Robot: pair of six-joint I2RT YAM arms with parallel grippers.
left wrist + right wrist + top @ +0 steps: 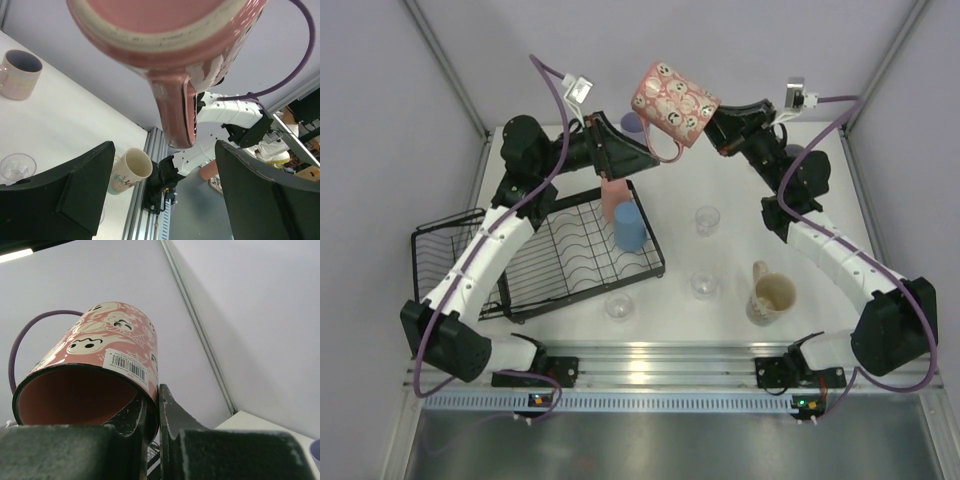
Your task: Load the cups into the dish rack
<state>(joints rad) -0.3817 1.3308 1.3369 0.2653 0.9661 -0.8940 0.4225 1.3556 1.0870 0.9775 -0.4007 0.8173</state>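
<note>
Pink mug (675,100), the one with the little ghost faces, is high in the air over the far side of the table (720,180), tipped on its side with its mouth toward the right arm. The right gripper (152,407) has it pinched by the rim, jaws nearly together, one finger inside and one outside the wall, right by the barcode sticker. The handle (175,110) hangs down, and just under it sits the left gripper (164,145), jaws spread wide with a finger either side of the handle's lower end, gripping nothing.

Down below, the dish rack (570,270) sits on the left half of the table, taller basket section at its left end. Two cups stand at its right end: a salmon-pink tumbler (615,197) at the far corner and a blue tumbler (630,228) just in front, touching or nearly so. A lavender cup (632,123) peeks out behind the left gripper.

Out on the open table, three clear glasses: one (708,218) mid-table, one (704,286) nearer, one (619,306) just off the rack's near corner. A cream mug (772,295) sits at the near right, and a pale mug with a lavender inside (19,75) shows further back.
</note>
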